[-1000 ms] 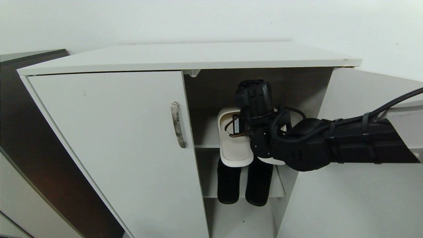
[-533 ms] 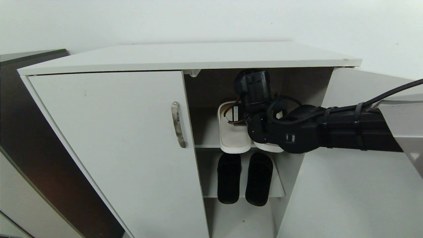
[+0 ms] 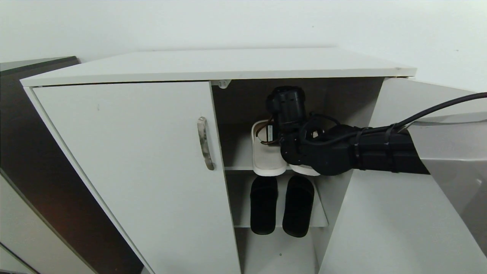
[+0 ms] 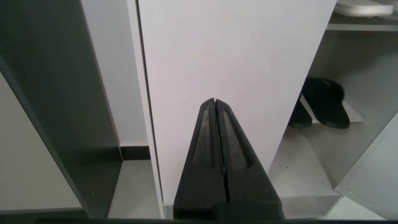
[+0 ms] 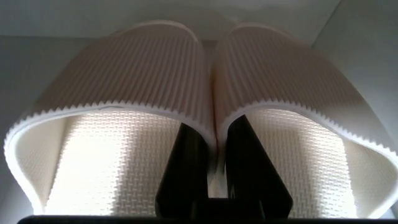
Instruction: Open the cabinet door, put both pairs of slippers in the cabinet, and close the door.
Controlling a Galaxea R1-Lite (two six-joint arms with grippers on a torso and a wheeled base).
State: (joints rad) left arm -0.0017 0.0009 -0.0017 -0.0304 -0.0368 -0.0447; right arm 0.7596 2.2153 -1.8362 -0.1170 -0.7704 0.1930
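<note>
The pair of white slippers (image 3: 266,161) lies side by side on the cabinet's upper shelf (image 3: 237,164), heels at its front edge. My right gripper (image 5: 216,149) is inside the cabinet, shut on the two inner strap edges of the white slippers (image 5: 124,81), which are pinched together between its fingers (image 5: 186,165). The pair of black slippers (image 3: 279,205) rests on the lower shelf (image 3: 322,221), heels over the edge. My left gripper (image 4: 214,106) is shut on nothing and hangs low in front of the closed left door (image 4: 236,56).
The cabinet's right door (image 3: 399,228) stands wide open beneath my right arm. A metal handle (image 3: 204,144) sits on the closed left door (image 3: 133,163). A dark panel (image 3: 42,160) leans at the cabinet's left side. The bottom compartment (image 3: 279,253) holds nothing.
My right arm has pushed deeper into the cabinet, carrying the white slippers from overhanging the shelf edge back onto the upper shelf. The black slippers, earlier partly covered, show whole. The left arm kept still.
</note>
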